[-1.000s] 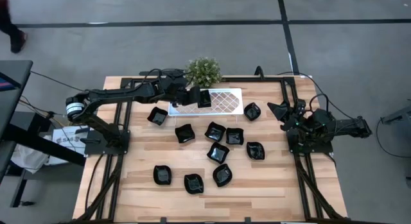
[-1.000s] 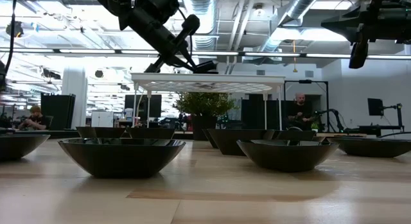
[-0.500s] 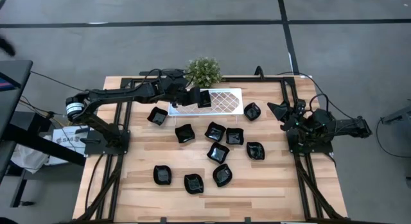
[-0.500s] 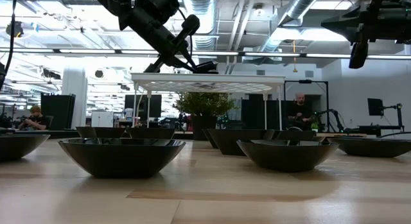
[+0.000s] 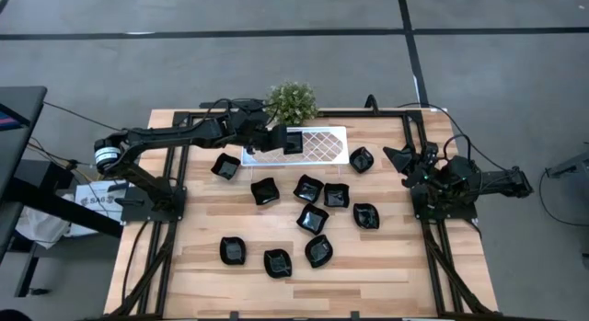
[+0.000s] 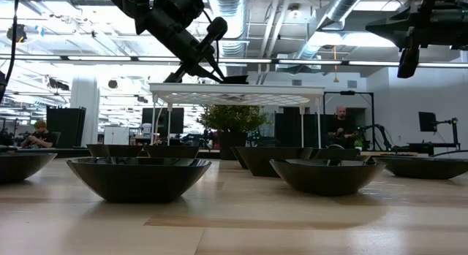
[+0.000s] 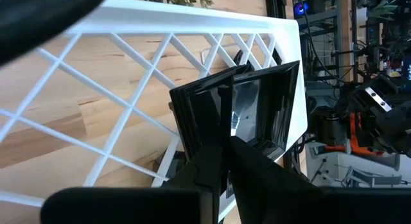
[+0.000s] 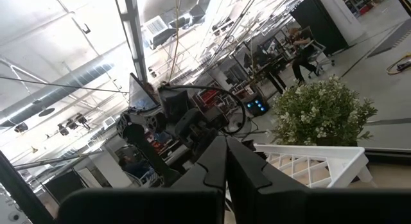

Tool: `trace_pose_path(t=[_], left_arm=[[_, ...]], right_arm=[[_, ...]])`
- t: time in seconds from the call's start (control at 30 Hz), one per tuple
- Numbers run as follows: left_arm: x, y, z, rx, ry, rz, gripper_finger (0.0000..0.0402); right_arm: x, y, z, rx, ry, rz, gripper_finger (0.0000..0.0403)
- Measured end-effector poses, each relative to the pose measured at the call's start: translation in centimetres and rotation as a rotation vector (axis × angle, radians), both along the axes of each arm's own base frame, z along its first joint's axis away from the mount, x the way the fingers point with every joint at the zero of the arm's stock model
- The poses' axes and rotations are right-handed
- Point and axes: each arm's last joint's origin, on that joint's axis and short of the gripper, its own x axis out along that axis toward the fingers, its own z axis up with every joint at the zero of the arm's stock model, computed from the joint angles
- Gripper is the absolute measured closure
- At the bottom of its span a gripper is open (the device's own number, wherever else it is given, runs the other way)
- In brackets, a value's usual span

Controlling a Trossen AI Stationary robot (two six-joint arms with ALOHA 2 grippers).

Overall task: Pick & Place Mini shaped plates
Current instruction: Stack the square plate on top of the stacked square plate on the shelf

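Note:
My left gripper reaches over the left part of the white lattice tray and is shut on a square glossy black mini plate. The low view shows this plate right at the tray's raised top. Several more black mini plates lie on the table, among them one left of the tray, one right of it, and a cluster around. My right gripper waits shut at the table's right side, high above the surface. My left gripper pinches the square plate's near rim between its two fingers, which come slanting down from the table's left side. The plate sits tilted in the hold over the tray's lattice. Whether its far edge touches the tray, I cannot tell.
A small green potted plant stands at the far edge, right behind the tray. The tray stands on thin legs above the wood. Bare wood shows along the near edge. People sit in the room beyond the table.

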Motion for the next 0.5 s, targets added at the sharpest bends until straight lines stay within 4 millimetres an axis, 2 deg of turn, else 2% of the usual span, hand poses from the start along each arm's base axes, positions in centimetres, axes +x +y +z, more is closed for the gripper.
trace_pose_path(t=[0.5], left_arm=[[-0.33,0.83,0.02,-0.023,-0.009,0.005,0.0366]], right_arm=[[0.00,0.00,0.00,0.000,0.000,0.000,0.0403]])
